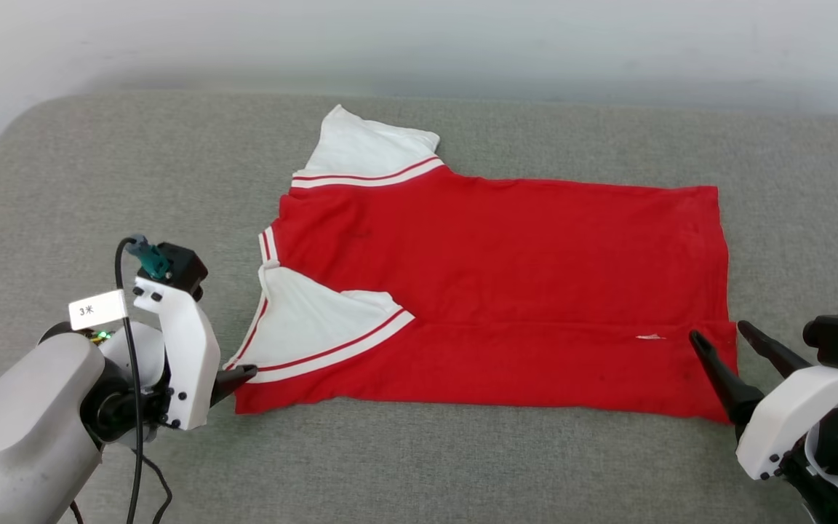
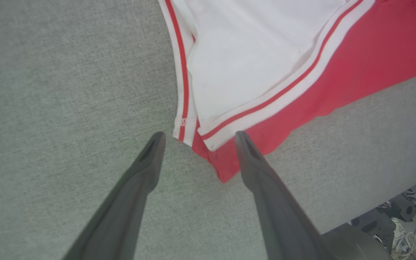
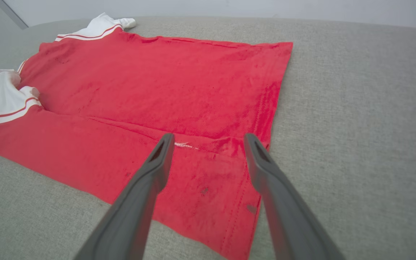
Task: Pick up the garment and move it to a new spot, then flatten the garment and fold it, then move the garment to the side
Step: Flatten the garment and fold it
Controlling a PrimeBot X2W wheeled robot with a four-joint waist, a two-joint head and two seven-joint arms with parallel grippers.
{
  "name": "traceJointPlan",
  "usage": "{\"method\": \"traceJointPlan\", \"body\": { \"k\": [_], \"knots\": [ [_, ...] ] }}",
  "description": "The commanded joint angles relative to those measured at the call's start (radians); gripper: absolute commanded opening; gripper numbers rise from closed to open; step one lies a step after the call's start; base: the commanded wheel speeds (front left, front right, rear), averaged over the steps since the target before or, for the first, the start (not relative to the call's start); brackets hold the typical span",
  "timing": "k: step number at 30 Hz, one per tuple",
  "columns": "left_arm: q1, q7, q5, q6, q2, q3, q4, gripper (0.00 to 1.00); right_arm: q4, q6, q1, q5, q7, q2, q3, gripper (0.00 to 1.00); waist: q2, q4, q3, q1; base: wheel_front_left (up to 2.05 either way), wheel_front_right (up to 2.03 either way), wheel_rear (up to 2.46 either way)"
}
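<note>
The garment (image 1: 499, 269) lies flat on the grey cushion (image 1: 99, 182) with its plain red side up, collar end to the left and hem to the right. Its near long edge is folded over the body, and the near white sleeve (image 1: 302, 327) lies on top; the far sleeve (image 1: 361, 149) sticks out behind. No lettering shows. My left gripper (image 1: 241, 378) is open, low at the folded near-left corner (image 2: 222, 169), fingertips either side of the sleeve trim (image 2: 197, 134). My right gripper (image 1: 716, 330) is open above the near-right hem corner (image 3: 211, 173), holding nothing.
The cushion reaches a pale wall (image 1: 419, 36) at the back and curves off at the far left. Its front edge shows in the left wrist view, with floor clutter (image 2: 410, 216) beyond it. Bare cushion lies to the left, right and front of the garment.
</note>
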Motion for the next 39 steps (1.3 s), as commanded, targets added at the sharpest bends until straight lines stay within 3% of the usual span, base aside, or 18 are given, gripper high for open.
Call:
{"method": "traceJointPlan", "body": {
  "k": [1,14,15,16,25,27,28,32,39],
  "knots": [
    [-0.015,0.017,-0.013,0.000,-0.004,-0.011,0.016,1.00,-0.008,-0.001,-0.012,-0.006,0.003,0.007,-0.002,1.00,0.0000,-0.016,0.018,0.0001,0.00,0.00,0.00],
    [0.010,0.048,-0.034,0.001,-0.020,-0.146,0.111,0.98,-0.011,-0.001,-0.051,-0.012,0.006,0.013,-0.001,1.00,0.0000,-0.067,0.079,0.0001,0.00,0.00,0.00],
    [0.008,0.039,-0.031,0.001,-0.020,-0.157,0.107,0.16,-0.009,-0.001,-0.054,-0.010,0.006,0.011,-0.002,1.00,0.0000,-0.068,0.079,0.0001,0.00,0.00,0.00],
    [0.006,0.034,-0.031,0.001,-0.019,-0.168,0.104,0.00,-0.009,-0.001,-0.058,-0.009,0.008,0.008,-0.003,1.00,0.0000,-0.068,0.077,0.0001,0.00,0.00,0.00],
    [-0.052,-0.047,-0.062,0.001,0.005,-0.179,0.088,0.00,-0.036,-0.001,-0.093,-0.019,0.073,-0.054,0.008,1.00,0.0000,-0.053,0.030,0.0001,0.00,0.00,0.00],
    [-0.063,-0.074,-0.057,0.001,0.015,-0.184,0.074,0.00,-0.051,-0.001,-0.106,-0.011,0.132,-0.084,0.018,1.00,0.0000,-0.048,0.018,0.0001,0.00,0.00,0.00],
    [-0.077,-0.108,-0.051,0.001,0.023,-0.200,0.048,0.00,-0.076,-0.001,-0.128,0.006,0.243,-0.124,0.033,1.00,0.0000,-0.041,0.004,0.0001,0.00,0.00,0.00],
    [-0.088,-0.138,-0.051,0.001,0.031,-0.227,0.018,0.00,-0.094,-0.001,-0.151,0.044,0.414,-0.173,0.066,1.00,0.0000,-0.029,-0.005,0.0001,0.00,0.00,0.00],
    [-0.124,-0.176,-0.047,0.001,0.021,-0.253,-0.001,0.00,-0.075,-0.001,-0.162,0.088,0.637,-0.222,0.110,1.00,0.0000,-0.001,0.013,0.0001,0.00,0.00,0.00]
  ]
}}
